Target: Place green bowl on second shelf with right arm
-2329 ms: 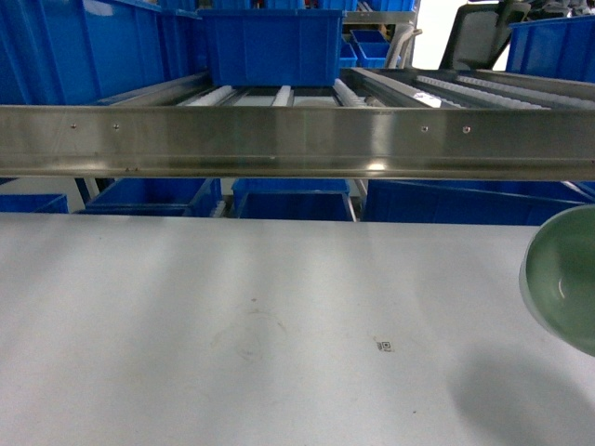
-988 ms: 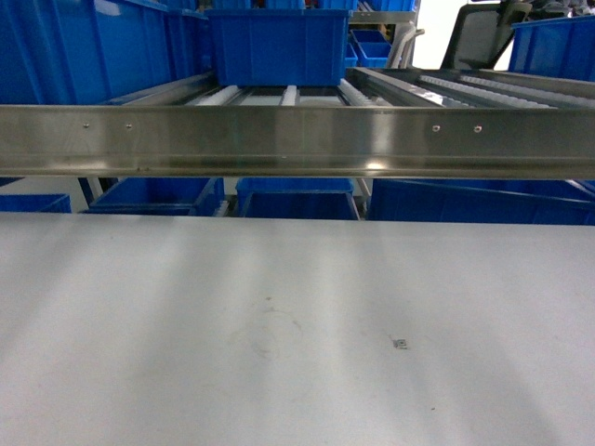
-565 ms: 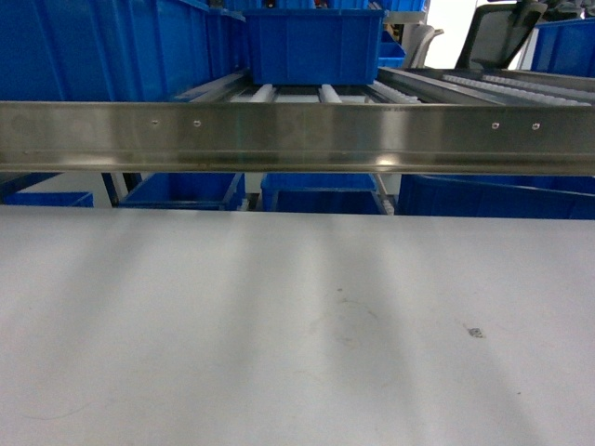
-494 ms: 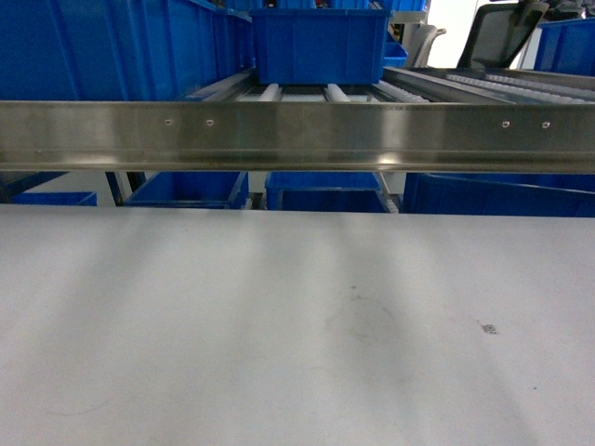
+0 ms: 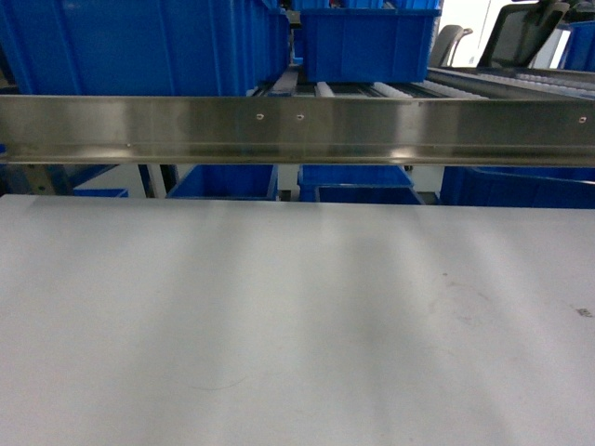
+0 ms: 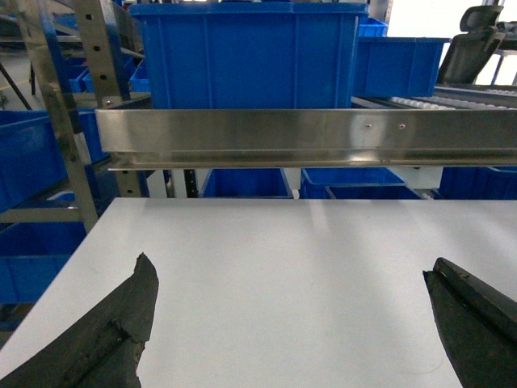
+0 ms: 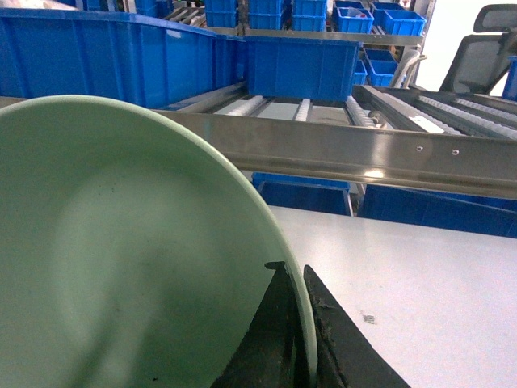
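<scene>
The pale green bowl [image 7: 121,242] fills the left of the right wrist view, tilted on edge above the table. My right gripper [image 7: 291,272] is shut on its rim, one finger inside the bowl and one outside. Beyond it runs the second shelf's steel front rail [image 7: 363,153], with roller rails [image 7: 275,105] and a blue crate [image 7: 303,69] behind. The head view shows the same rail [image 5: 297,125] and crate [image 5: 372,42], but no bowl and no gripper. My left gripper [image 6: 291,265] hangs open over the table with nothing between its fingers.
A grey tabletop [image 5: 297,316] stretches up to the rack. Large blue crates [image 5: 139,46] stand at the left on the shelf, and more [image 5: 353,186] sit below the rail. A perforated steel upright [image 6: 60,121] rises at the table's left. A dark office chair [image 7: 485,56] stands far right.
In the head view the rack and crate have slid to the right. The green bowl, at the right edge 2.3 s ago, is out of that view.
</scene>
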Tool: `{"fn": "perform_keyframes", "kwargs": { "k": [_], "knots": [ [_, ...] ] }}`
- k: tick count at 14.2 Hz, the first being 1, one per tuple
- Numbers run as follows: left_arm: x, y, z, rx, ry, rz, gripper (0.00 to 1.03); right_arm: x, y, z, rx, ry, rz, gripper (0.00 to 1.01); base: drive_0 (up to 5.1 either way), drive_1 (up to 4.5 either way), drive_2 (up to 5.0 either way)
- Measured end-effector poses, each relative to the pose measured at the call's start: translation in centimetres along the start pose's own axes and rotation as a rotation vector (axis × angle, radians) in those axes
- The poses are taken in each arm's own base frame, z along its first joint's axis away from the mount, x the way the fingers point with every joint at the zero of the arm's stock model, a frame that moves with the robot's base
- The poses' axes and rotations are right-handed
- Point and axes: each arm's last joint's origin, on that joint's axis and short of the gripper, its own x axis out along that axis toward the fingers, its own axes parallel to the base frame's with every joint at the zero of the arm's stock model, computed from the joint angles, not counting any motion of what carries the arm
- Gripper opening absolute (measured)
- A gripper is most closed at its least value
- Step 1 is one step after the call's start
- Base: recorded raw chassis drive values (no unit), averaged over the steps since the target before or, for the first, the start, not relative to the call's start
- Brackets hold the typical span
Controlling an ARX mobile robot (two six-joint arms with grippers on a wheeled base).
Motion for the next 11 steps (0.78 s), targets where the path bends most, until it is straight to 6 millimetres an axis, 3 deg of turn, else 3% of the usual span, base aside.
{"fn": "perform_keyframes", "kwargs": {
  "k": [11],
  "knots": [
    [0.00, 0.00, 0.00, 0.000, 0.000, 0.000, 0.98, 0.01, 0.00, -0.03, 0.000, 0.000, 0.000, 0.02, -4.9, 1.42, 3.4]
  ]
}}
